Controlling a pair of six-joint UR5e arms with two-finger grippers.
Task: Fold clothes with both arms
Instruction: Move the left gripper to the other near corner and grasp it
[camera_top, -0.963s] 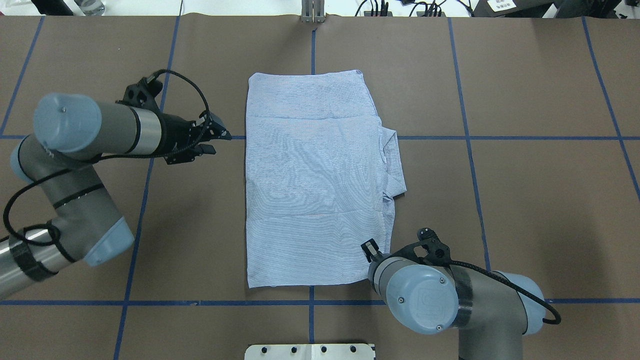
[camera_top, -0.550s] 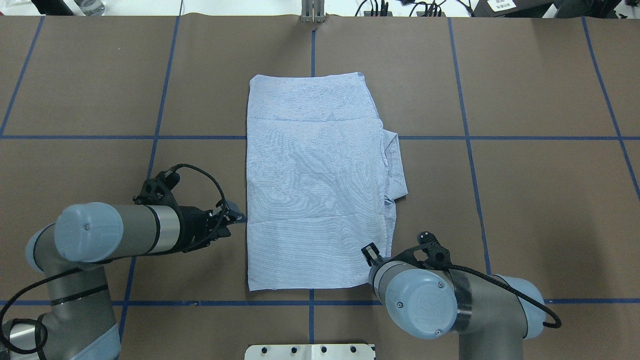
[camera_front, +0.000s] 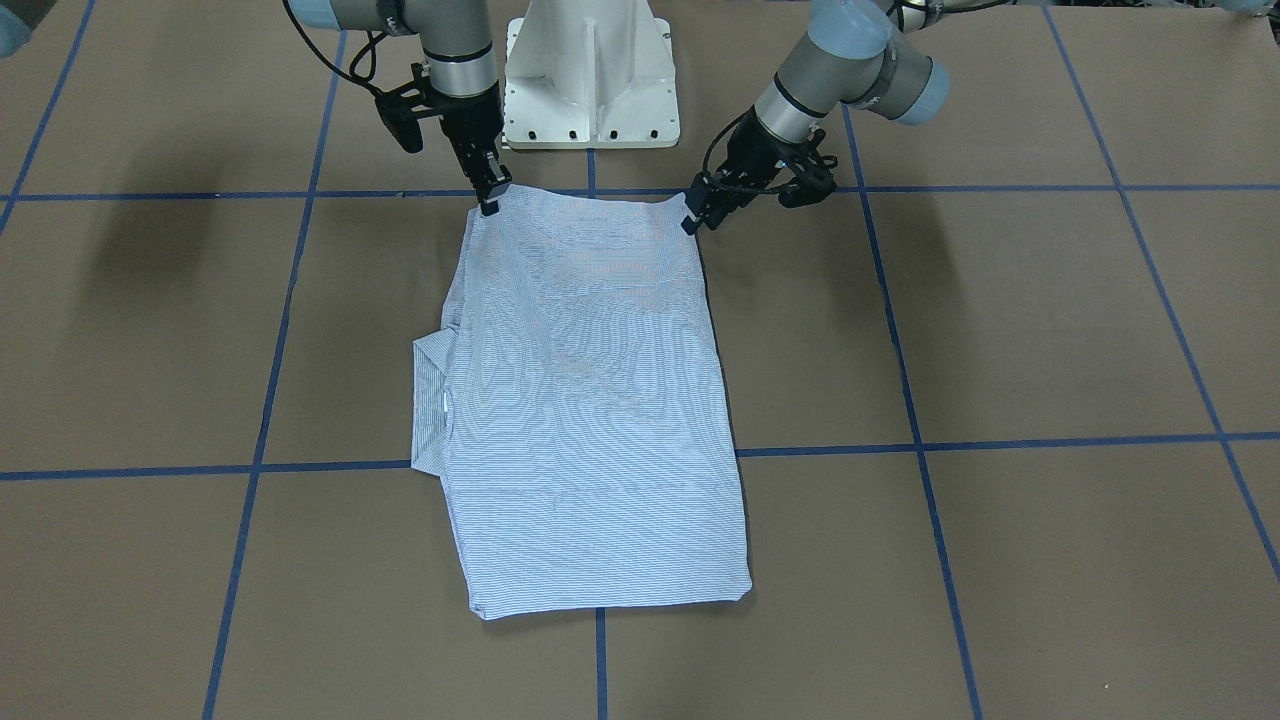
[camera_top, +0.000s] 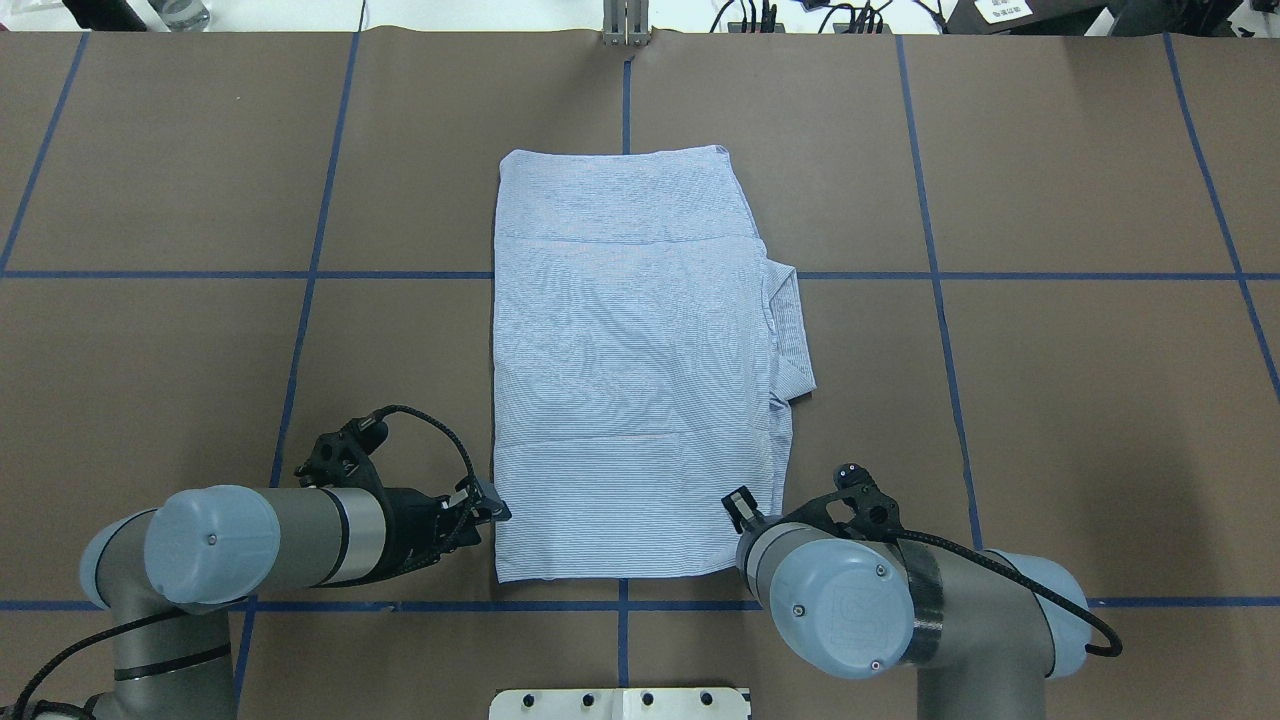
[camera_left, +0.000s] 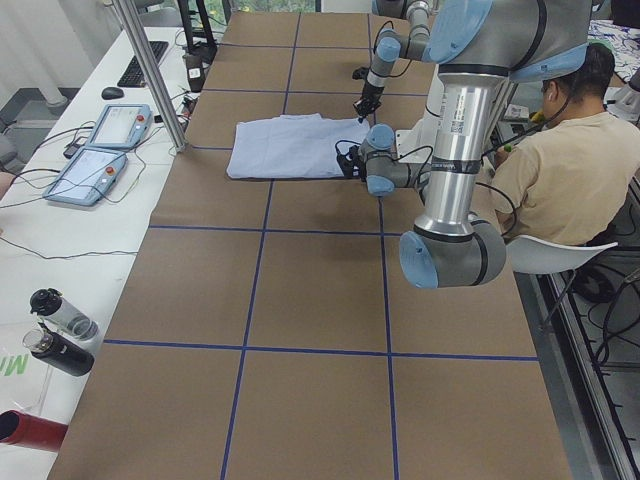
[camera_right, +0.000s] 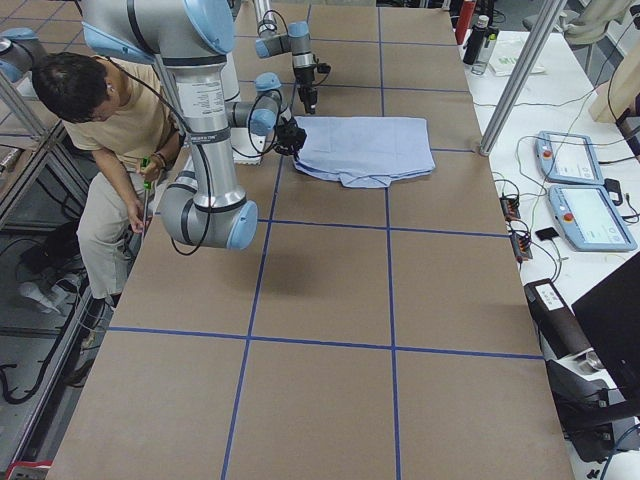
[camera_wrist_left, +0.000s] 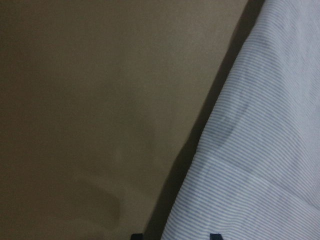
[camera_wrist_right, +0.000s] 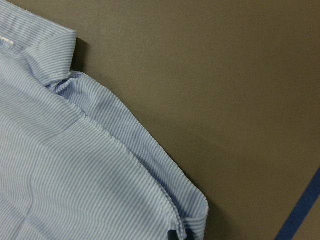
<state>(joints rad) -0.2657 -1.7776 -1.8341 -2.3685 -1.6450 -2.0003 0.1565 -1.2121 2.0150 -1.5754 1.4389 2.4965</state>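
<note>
The shirt (camera_top: 630, 380) lies folded into a tall rectangle at the table's middle, its sleeve (camera_top: 790, 330) sticking out on the right. My left gripper (camera_top: 492, 512) is low at the near-left corner. In the left wrist view its two dark fingertips stand apart with the shirt's (camera_wrist_left: 270, 150) edge between them, so it is open. My right gripper (camera_top: 742, 505) sits on the near-right corner. In the right wrist view a single dark tip shows at the folded corner (camera_wrist_right: 192, 215); it looks shut on the shirt. The front view shows the left gripper (camera_front: 692, 218) and right gripper (camera_front: 490, 198) at these two corners.
The white pedestal base (camera_front: 590, 70) stands just behind the shirt's near edge. A seated person (camera_left: 560, 170) is beside the robot. Control tablets (camera_left: 100, 150) and bottles (camera_left: 55, 330) sit on the white side bench. Blue tape lines (camera_top: 300, 275) grid the brown table.
My left arm has swung from beside the shirt's far-left part back toward the robot, down to the near-left corner. The right arm and the shirt have hardly moved.
</note>
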